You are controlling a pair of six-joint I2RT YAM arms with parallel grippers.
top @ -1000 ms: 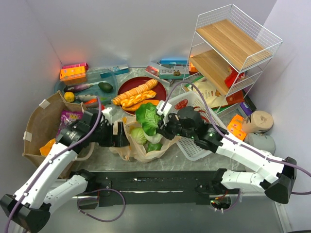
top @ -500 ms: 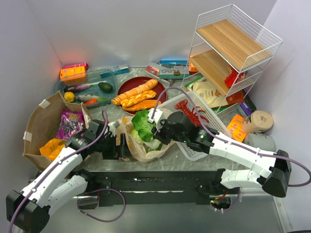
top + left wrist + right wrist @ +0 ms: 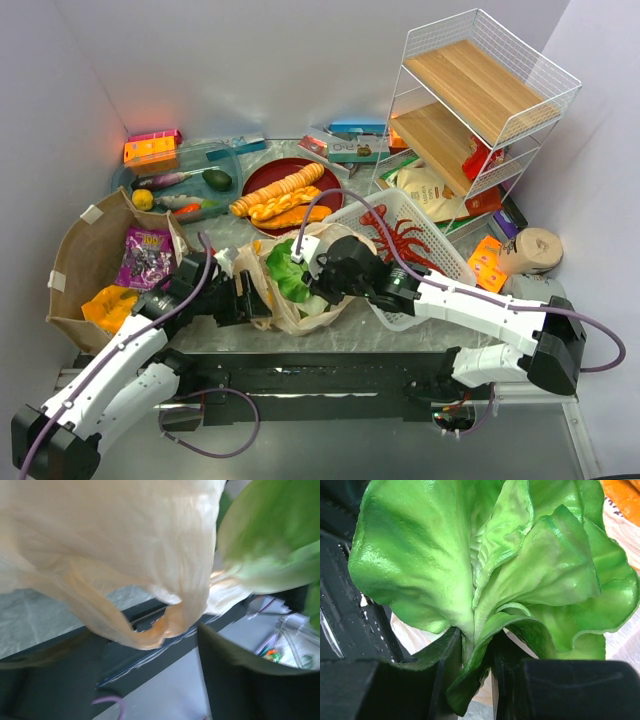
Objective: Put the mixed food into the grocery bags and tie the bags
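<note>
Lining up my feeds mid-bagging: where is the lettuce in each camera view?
Top external: lettuce centre, at the tan plastic bag.
Left wrist: lettuce blurred, upper right.
Right wrist: lettuce fills frame, pinched by the right end effector.
Shared landmark: the tan plastic bag.

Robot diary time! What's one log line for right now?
right gripper: shut on lettuce | lettuce: at plastic bag mouth | left gripper: open, beside plastic bag | tying: not yet
</note>
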